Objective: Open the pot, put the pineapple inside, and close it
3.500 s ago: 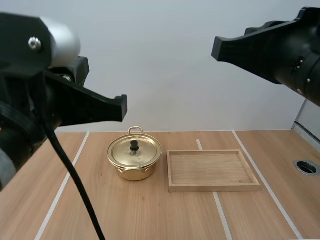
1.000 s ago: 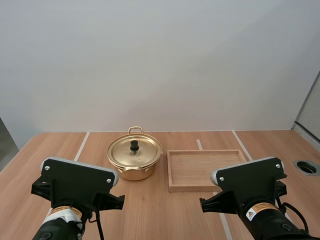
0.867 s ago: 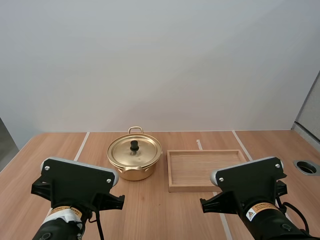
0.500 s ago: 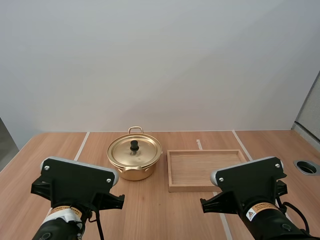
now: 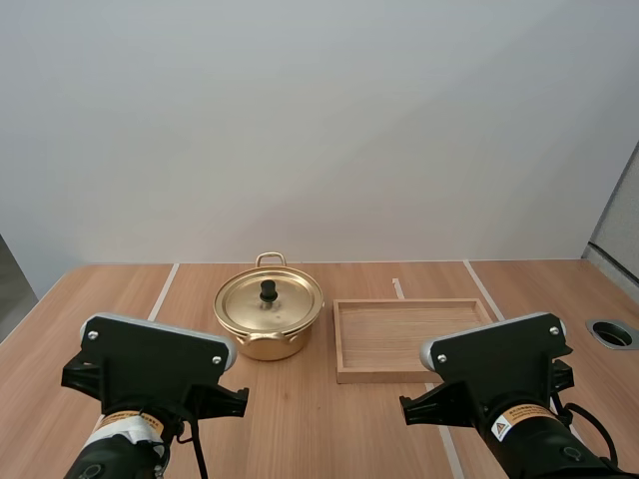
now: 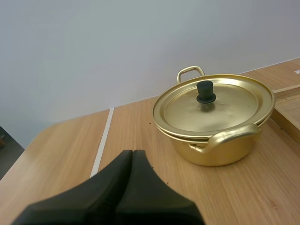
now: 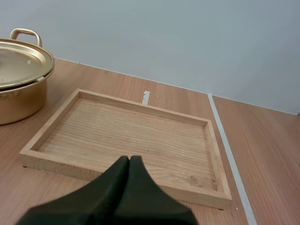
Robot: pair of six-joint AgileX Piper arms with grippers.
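Wooden table with pale stripes, plain white wall behind

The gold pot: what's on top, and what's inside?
A lid with a black knob sits on the pot. It covers the inside, so any contents cannot be seen.

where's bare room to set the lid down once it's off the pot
The tray is bare all over. Open table lies left of the pot, out past the white line, and in front of pot and tray. Tightest spot: the narrow gap between pot and tray.
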